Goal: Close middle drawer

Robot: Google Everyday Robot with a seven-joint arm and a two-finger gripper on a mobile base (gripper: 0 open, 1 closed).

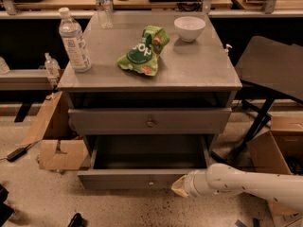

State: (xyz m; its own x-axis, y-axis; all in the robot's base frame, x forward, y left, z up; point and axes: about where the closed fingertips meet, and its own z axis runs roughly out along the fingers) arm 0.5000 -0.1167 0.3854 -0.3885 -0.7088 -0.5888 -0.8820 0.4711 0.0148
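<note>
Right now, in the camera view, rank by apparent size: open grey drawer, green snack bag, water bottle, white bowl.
1. Open grey wooden middle drawer, gripper at its front panel's right end.
2. Green snack bag and clear plastic water bottle: about equal.
3. White bowl.

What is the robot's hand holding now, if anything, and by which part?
Nothing visible is held. The hand is at the front panel of the open middle drawer, right of its knob, seemingly against the panel, not gripping it.
</note>
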